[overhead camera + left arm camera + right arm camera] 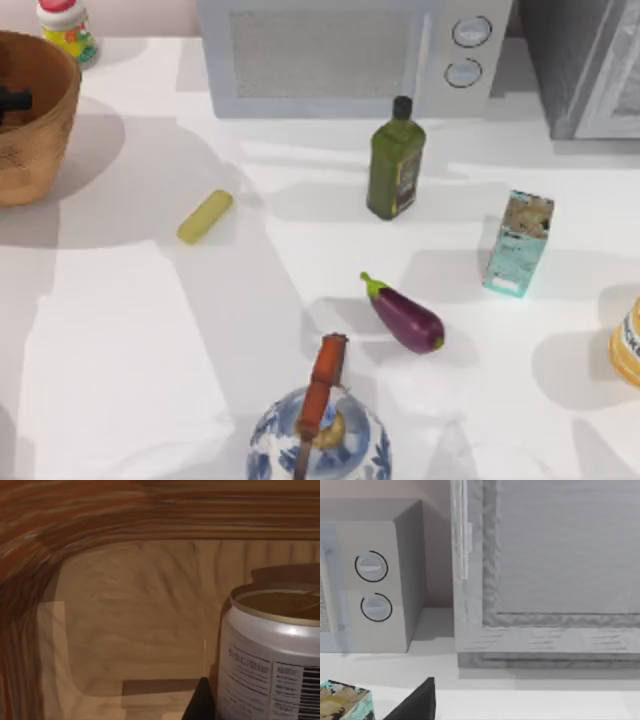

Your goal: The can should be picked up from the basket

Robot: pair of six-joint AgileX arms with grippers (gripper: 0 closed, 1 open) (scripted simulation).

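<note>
**Can sits deep in the basket, left arm reaching in**

You are working inside the big basket [30, 120] at the table's far left. Its tall walls are the main trouble. In the left wrist view the basket wall [75, 540] curves close around the arm, so a sideways push could bump the wall and tip or drag the whole basket.

The can [272, 650] stands upright on the basket floor, near the wall. It is round and smooth. If the fingers close off-centre, I think it could slip away or fall over, and then it would be hard to grab in that tight space.

Lifting too crooked could knock the can on the rim on the way out.

The left gripper [14, 100] shows as a dark bit inside the basket. One dark finger [201, 702] sits just beside the can, maybe touching it. You cannot tell how wide the fingers are, or whether they hold the can yet.

The right arm waits facing the grey cabinet.
</note>
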